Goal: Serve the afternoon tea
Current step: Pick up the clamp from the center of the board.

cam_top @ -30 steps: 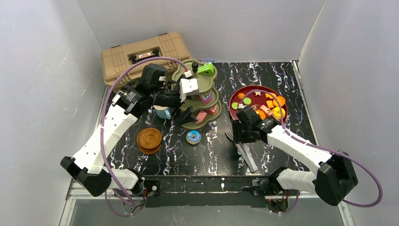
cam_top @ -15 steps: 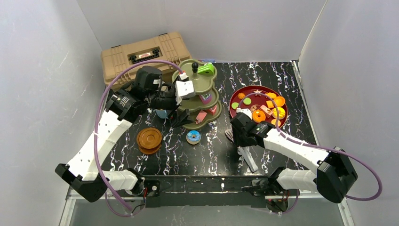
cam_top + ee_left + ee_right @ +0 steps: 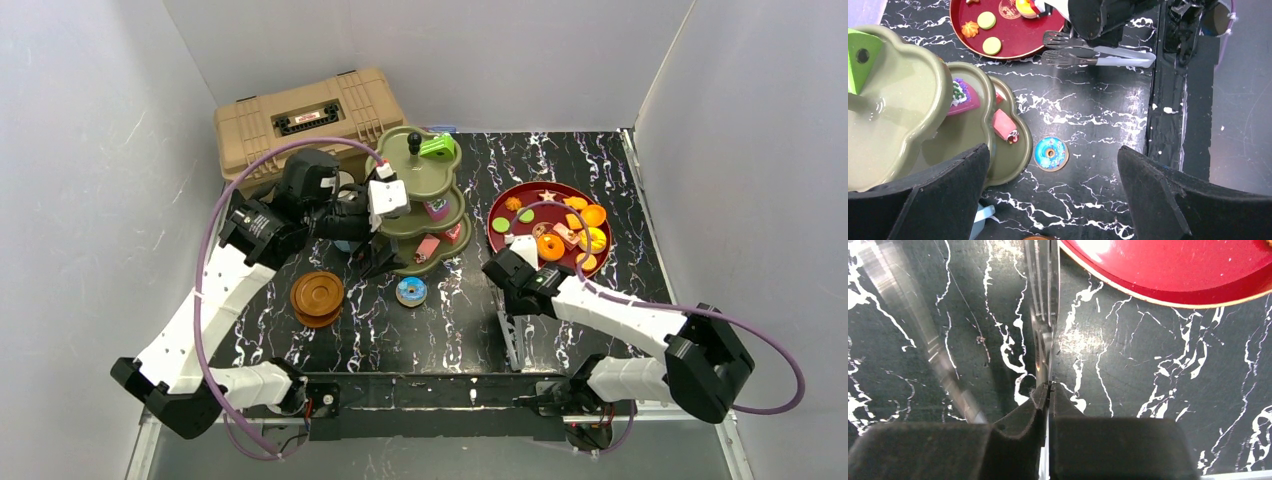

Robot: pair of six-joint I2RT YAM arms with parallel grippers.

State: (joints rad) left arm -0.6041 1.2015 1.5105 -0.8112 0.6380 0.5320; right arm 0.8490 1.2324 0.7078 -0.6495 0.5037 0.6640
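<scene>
Top external view: right arm reaches low, right of the stand (image 3: 396, 160), right hand (image 3: 1048, 392) pinching metal tongs (image 3: 1044, 335); left arm bends at the stand's left, left hand (image 3: 1052, 150) spread wide.

A black tabletop (image 3: 560, 170) veined with white marble streaks sits boxed in by plain pale grey walls (image 3: 90, 150) at the left, back and right, with a tan plastic toolbox (image 3: 300, 112) resting at its far left corner under soft, even light.
</scene>
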